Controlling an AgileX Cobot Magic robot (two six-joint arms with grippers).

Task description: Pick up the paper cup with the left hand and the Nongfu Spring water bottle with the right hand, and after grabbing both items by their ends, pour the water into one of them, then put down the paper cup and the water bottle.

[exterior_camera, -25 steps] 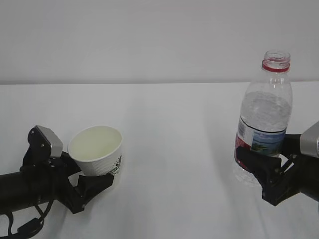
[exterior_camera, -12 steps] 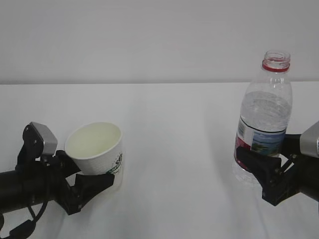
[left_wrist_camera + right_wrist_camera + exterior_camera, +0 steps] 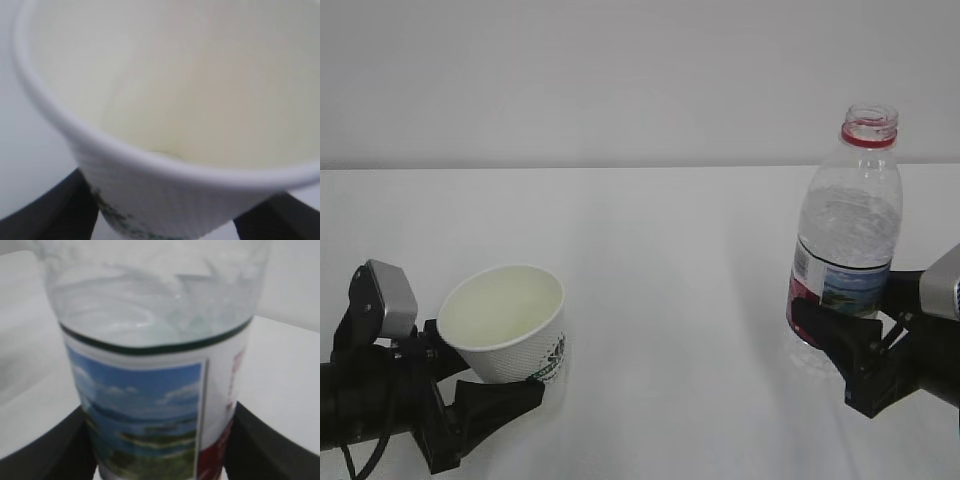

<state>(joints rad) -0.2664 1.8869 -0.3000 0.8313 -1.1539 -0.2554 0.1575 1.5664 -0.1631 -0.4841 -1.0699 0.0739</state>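
Already both grasps are made, so the picking-up part of the task is judged done, while the pouring and the setting down are still to be done.

Largest in the scene, the white table [image 3: 650,300] is seen bare between the two arms. At its right side the Nongfu Spring water bottle [image 3: 845,250] is held upright, its cap off and the red neck ring exposed at the top. The right hand [image 3: 855,350] is closed on the bottle's lower part, at and below the label; in the right wrist view the bottle [image 3: 150,390] is framed by a dark finger on each side, pressed against its wall. The water [image 3: 150,315] is seen standing above the label edge, so nothing is judged to have been poured out.

At the left the paper cup [image 3: 507,322] is gripped near its base by the left hand [image 3: 470,385], and it is tilted with its mouth turned up and toward the camera. Whether its base is clear of the table cannot be told for certain, though the tilt suggests that it is lifted. In the left wrist view the cup [image 3: 175,100] is shown with a pale inside and no liquid visible.

Cup and bottle are held well apart, so they must be brought together before the pour can be begun.
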